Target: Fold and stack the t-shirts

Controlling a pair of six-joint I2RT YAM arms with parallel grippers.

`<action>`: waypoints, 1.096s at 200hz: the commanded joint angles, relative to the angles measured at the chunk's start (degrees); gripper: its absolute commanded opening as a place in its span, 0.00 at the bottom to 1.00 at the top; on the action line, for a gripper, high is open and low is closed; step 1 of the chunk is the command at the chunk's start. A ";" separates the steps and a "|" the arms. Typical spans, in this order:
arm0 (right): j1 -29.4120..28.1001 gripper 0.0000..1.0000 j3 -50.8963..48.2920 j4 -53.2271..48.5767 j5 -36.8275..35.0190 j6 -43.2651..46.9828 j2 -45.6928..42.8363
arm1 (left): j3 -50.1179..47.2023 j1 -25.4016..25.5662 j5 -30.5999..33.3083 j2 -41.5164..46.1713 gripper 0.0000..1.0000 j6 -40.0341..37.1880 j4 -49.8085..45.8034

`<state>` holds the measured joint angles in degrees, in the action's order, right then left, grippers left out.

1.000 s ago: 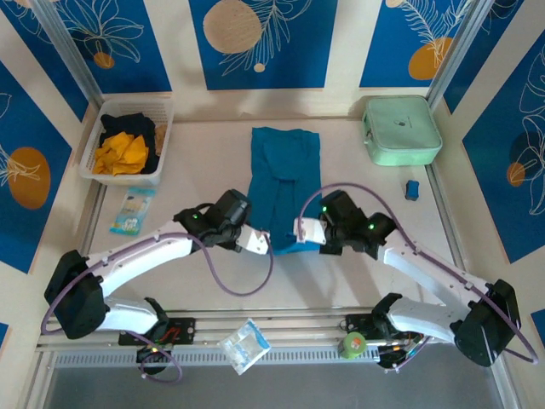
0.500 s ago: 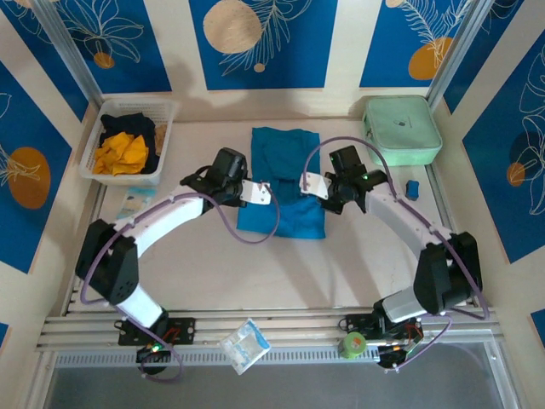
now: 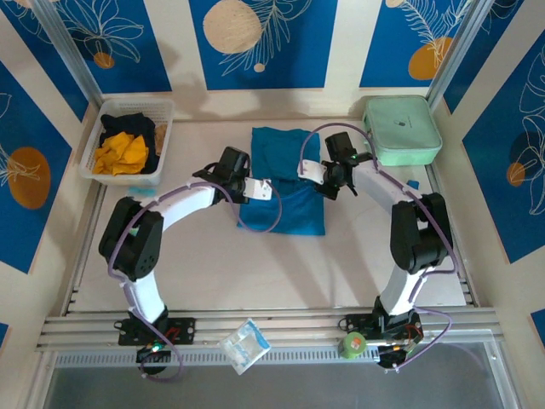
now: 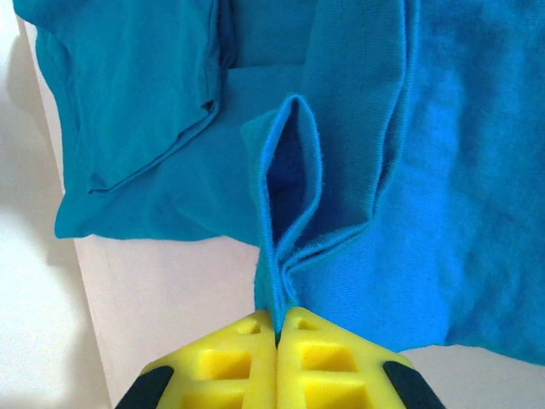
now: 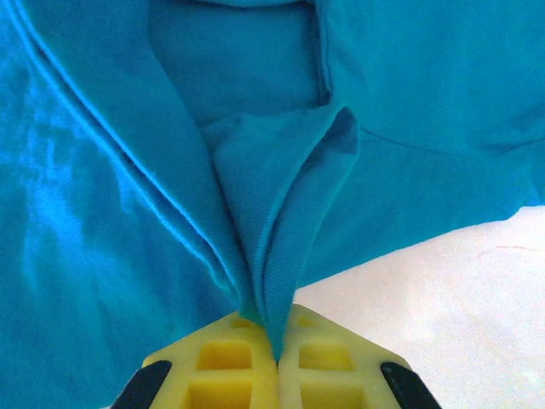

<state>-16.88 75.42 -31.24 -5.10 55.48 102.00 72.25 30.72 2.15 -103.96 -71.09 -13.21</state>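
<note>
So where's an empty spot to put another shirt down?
The biggest bare patch of table lies between the teal t-shirt and the near rail. It's crowded farther back: the basket, the left gripper and right gripper pinching the shirt, the mint-green case.

We look down on the whole worktop (image 3: 255,273) from high above its near edge. Wrist cameras sit close behind the left hand (image 4: 277,328) and right hand (image 5: 277,349), facing the teal t-shirt (image 3: 298,217) all views share.
</note>
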 commanded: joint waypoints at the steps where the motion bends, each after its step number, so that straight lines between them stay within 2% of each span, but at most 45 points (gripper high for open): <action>1: 0.35 0.00 2.34 1.42 0.61 -1.45 3.03 | 2.00 -0.83 -2.39 -2.54 0.00 -1.20 3.47; 33: 0.48 0.00 2.84 5.08 -0.30 -4.44 6.76 | 2.13 -1.18 -2.25 -5.29 0.00 -0.95 6.25; 58: 0.99 0.13 4.58 7.10 -2.32 -8.85 9.82 | 2.72 -1.60 -0.48 -7.05 0.00 0.05 9.23; 74: 1.40 0.24 6.42 8.41 -3.71 -13.21 11.48 | 3.91 -2.11 1.10 -8.42 0.24 2.15 10.61; 93: 2.08 0.29 8.25 9.18 -5.03 -18.15 12.90 | 5.07 -2.59 3.30 -9.69 0.31 4.65 12.96; 109: 2.44 0.31 9.57 9.30 -6.78 -21.55 13.84 | 5.34 -2.68 6.96 -10.79 0.46 6.01 17.54; 128: 2.56 0.33 9.86 10.36 -7.80 -24.34 13.99 | 5.36 -2.77 10.91 -11.62 0.56 7.22 22.62; 164: 2.99 0.34 6.19 13.62 -6.13 -25.92 9.60 | 3.33 -3.27 16.95 -9.80 0.73 9.41 31.71; 193: 3.95 0.34 -0.36 15.15 -0.57 -20.72 1.50 | -2.39 -4.73 14.11 -1.74 0.79 11.32 35.07; 219: 5.28 0.35 -6.20 14.05 5.10 -12.51 -5.88 | -7.54 -6.81 5.49 7.29 0.82 12.86 31.25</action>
<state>-12.97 72.75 -17.39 -7.33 35.70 103.53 68.05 26.20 14.39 -105.93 -61.04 17.12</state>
